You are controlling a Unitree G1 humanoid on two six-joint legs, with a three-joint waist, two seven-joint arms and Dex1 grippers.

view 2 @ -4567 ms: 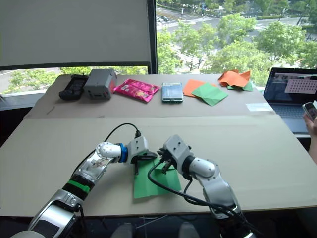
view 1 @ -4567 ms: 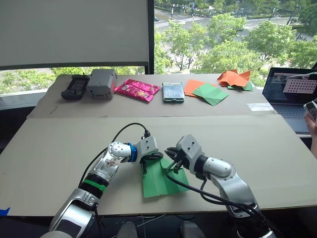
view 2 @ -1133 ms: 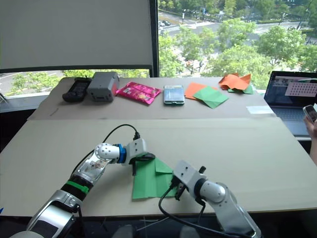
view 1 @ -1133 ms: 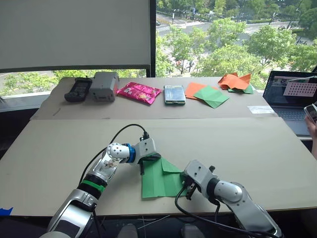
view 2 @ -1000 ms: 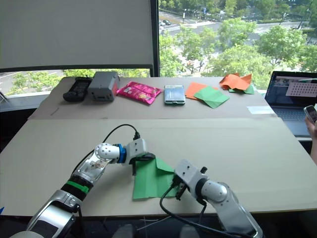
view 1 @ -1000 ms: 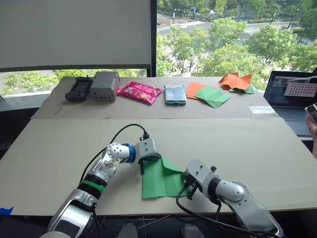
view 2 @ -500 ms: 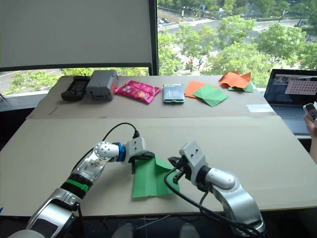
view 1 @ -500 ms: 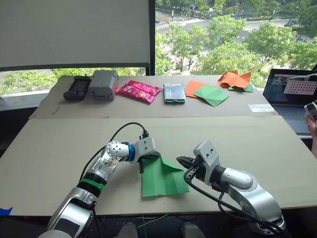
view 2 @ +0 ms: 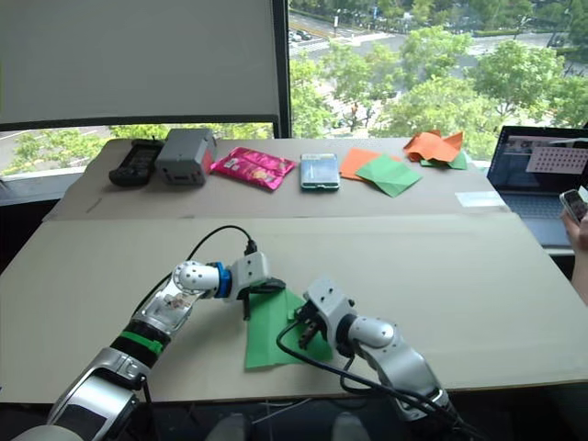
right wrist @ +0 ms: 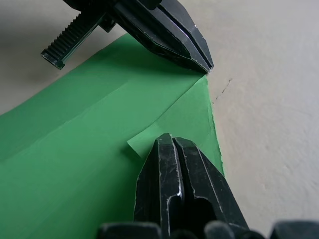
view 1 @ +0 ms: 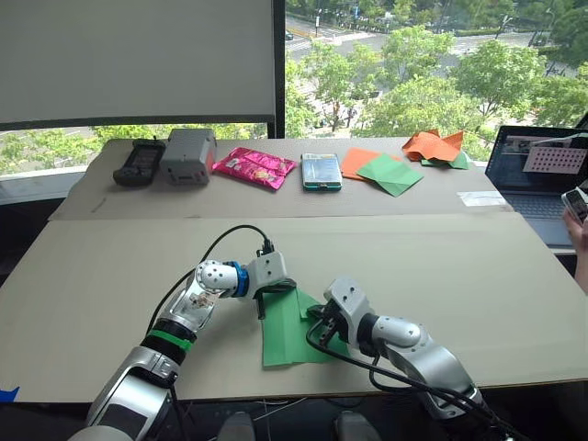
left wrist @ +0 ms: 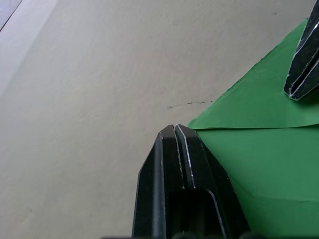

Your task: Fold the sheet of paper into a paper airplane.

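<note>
The sheet of paper (view 1: 281, 342) is bright green and lies flat near the front edge of the table, its far right corner folded over into a triangular flap (right wrist: 192, 112). My left gripper (left wrist: 175, 127) is shut, its tip resting at the far corner of the paper where the fold starts. My right gripper (right wrist: 167, 137) is also shut, its tip pressing down on the flap a short way from the left one. In the head view the two grippers (view 1: 261, 309) (view 1: 319, 323) stand close together over the sheet's far end.
Along the back of the table (view 1: 441, 266) lie a black handset (view 1: 140, 162), a grey box (view 1: 186, 154), a pink packet (view 1: 254, 166), a flat plastic case, orange and dull green sheets (view 1: 381, 171) and a crumpled paper heap (view 1: 436, 145). A laptop (view 1: 542, 170) and a person's hand (view 1: 579, 209) are at the right.
My right gripper, raised to the right of the sheet half a second ago, has swung left and down onto the folded flap, which now lies flatter. The left gripper has stayed at the corner.
</note>
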